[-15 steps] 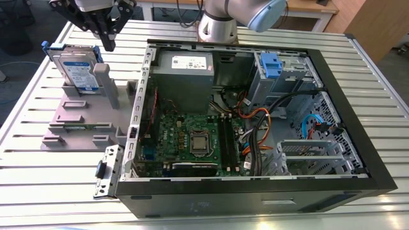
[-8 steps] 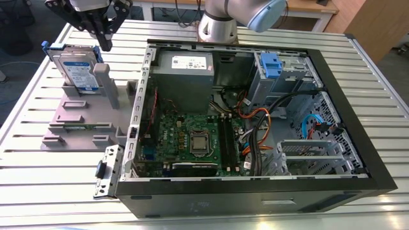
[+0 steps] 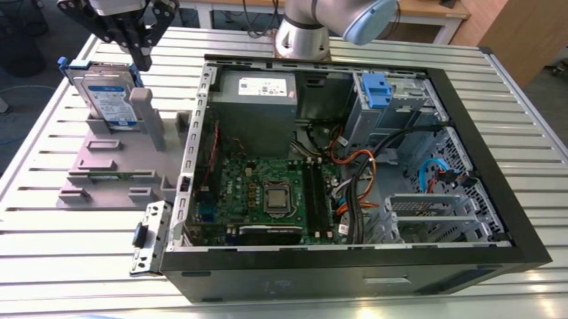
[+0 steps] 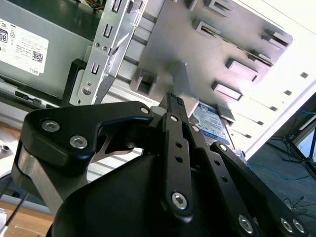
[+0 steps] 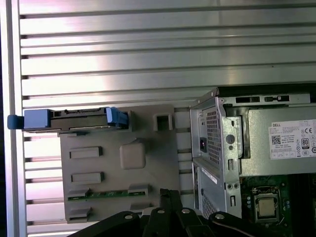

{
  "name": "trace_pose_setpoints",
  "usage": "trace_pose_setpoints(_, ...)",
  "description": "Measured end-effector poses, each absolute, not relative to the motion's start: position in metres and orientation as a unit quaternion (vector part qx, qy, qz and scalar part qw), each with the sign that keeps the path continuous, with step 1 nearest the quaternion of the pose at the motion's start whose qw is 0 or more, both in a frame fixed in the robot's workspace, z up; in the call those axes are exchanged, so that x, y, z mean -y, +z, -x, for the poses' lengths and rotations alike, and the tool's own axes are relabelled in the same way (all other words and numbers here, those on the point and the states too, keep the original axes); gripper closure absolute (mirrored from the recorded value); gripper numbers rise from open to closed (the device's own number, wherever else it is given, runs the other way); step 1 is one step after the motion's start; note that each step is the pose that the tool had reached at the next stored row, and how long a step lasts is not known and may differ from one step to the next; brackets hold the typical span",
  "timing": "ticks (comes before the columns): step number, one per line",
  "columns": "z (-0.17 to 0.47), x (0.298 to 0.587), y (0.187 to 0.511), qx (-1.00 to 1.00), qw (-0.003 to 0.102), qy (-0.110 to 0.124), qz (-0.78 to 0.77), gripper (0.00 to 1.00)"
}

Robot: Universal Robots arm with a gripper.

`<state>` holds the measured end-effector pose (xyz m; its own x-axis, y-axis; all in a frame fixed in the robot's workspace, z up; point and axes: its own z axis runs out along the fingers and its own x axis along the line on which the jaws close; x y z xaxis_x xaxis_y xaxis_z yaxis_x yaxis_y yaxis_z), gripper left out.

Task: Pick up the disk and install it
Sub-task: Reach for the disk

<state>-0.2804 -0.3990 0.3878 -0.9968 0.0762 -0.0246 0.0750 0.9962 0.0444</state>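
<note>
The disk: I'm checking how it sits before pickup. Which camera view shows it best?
The exterior view: the disk stands upright in the grey stand, label visible. The first wrist view shows its edge and blue carrier; the second wrist view, a label corner behind the gripper.

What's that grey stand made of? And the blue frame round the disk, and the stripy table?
The grey stand looks like matte moulded plastic: dull, no glints. The blue frame around the disk looks like smooth plastic too, evenly coloured. The stripy table is probably bare metal, maybe aluminium: its ribs shine brightly.
</note>
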Motion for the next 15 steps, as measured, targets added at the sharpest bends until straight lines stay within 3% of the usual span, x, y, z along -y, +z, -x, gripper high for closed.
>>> trace_pose_setpoints(15,0.2888,0.399,0.3876,-0.999,0.013,0.022,-0.038,0.89)
